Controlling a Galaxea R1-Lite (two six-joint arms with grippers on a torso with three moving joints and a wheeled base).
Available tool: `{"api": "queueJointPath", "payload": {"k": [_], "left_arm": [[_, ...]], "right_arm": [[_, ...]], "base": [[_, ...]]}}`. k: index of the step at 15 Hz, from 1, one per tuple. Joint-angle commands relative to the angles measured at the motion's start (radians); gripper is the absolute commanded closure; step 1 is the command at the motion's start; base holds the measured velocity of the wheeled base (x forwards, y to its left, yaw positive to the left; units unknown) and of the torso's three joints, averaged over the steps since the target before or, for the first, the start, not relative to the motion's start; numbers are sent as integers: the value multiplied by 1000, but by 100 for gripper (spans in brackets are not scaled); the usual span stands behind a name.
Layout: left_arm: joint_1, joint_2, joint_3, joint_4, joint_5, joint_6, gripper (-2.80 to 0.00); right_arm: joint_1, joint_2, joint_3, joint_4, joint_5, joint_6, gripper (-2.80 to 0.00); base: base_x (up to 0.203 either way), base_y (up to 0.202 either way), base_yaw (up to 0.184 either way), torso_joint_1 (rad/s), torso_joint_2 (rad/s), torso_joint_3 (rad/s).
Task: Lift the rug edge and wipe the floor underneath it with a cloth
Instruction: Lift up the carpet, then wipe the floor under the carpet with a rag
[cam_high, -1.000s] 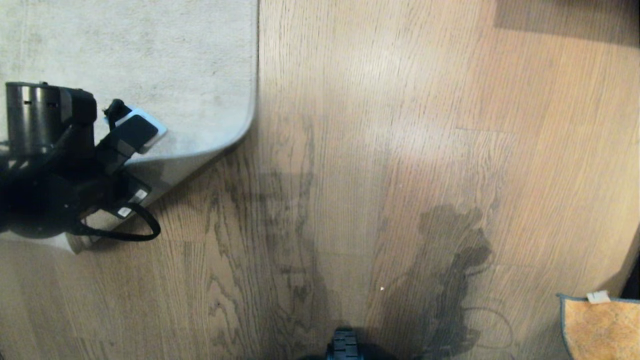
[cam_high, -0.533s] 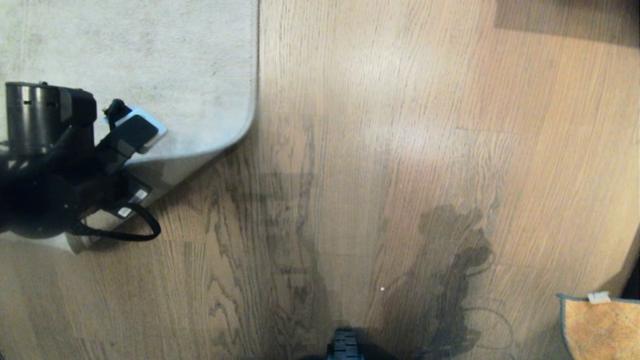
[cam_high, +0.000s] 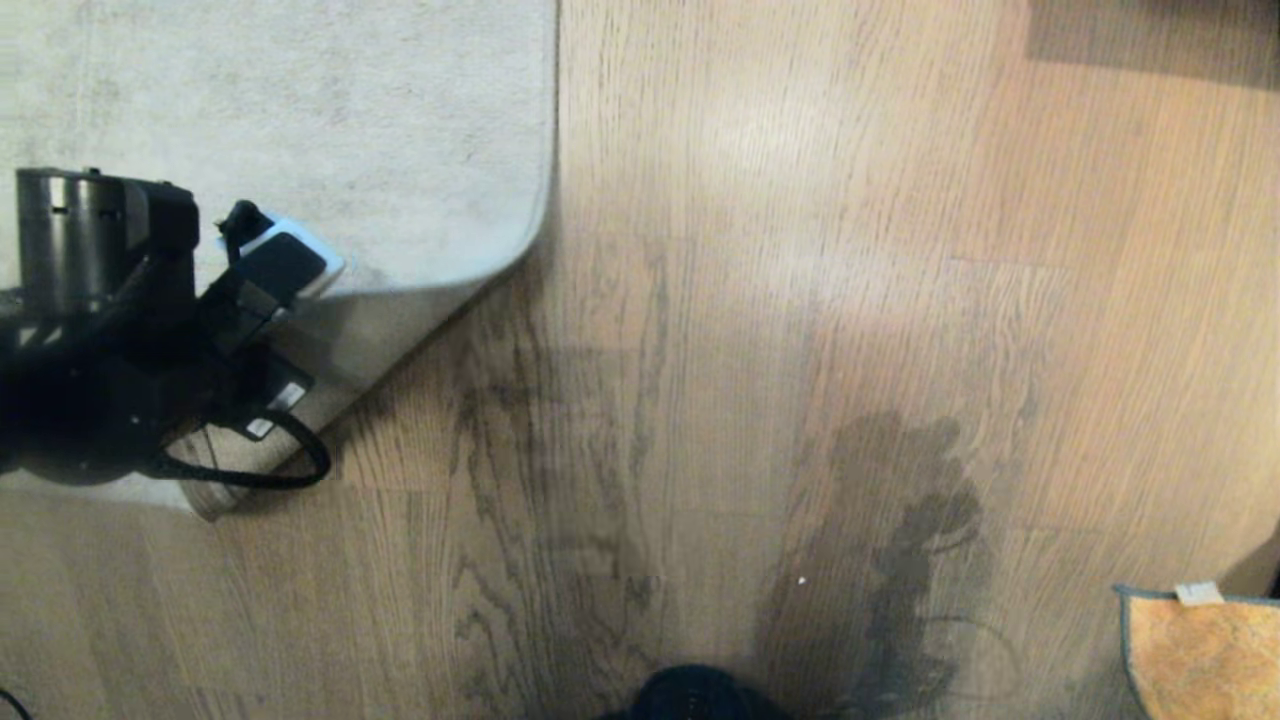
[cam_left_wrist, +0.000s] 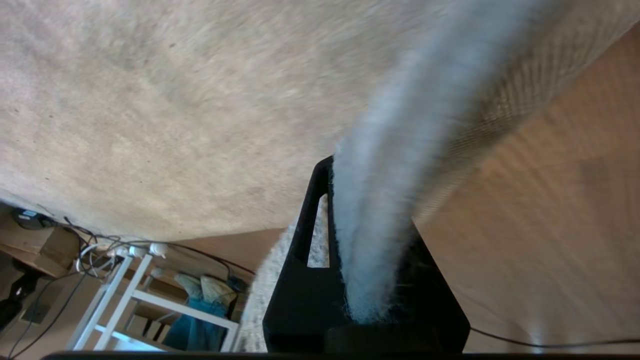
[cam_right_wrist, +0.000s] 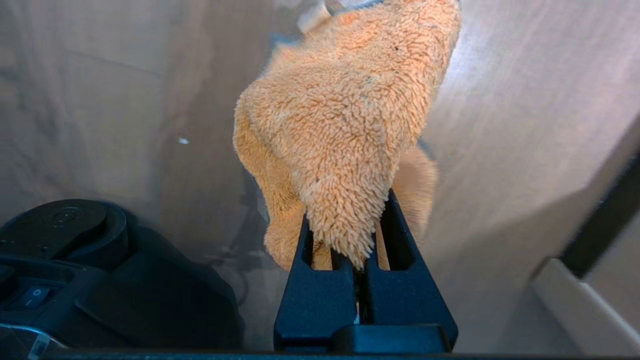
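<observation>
At left: left gripper (cam_high: 262, 312) pinches rug edge (cam_left_wrist: 380, 210), seemingly raised | right gripper (cam_right_wrist: 364, 260) clamps cloth (cam_right_wrist: 340, 125)

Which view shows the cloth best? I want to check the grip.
The right wrist view: the cloth fills it, pinched in the shut right hand. The head view shows one corner; the left wrist view, none.

White rack (cam_left_wrist: 131, 295), tangled cables (cam_left_wrist: 90, 240), cardboard box (cam_left_wrist: 27, 240) beyond the carpet.
</observation>
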Motion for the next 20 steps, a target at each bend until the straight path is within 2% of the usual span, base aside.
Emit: {"api": "queueJointPath", "payload": {"k": [1,11,20], "left_arm": [[2,0,2,3,9,4,0],[5,3,2,3,9,2,0],[3,-6,7,3,10,1,0]], "right_arm": [[0,1,0,0,1,-2,0],[0,1,0,0,1,-1,0],[0,1,0,0,1,-1,0]], "base": [[0,197,-3,4,5,2],[0,187,-5,1,2,2],[0,11,0,0,0,0]]}}
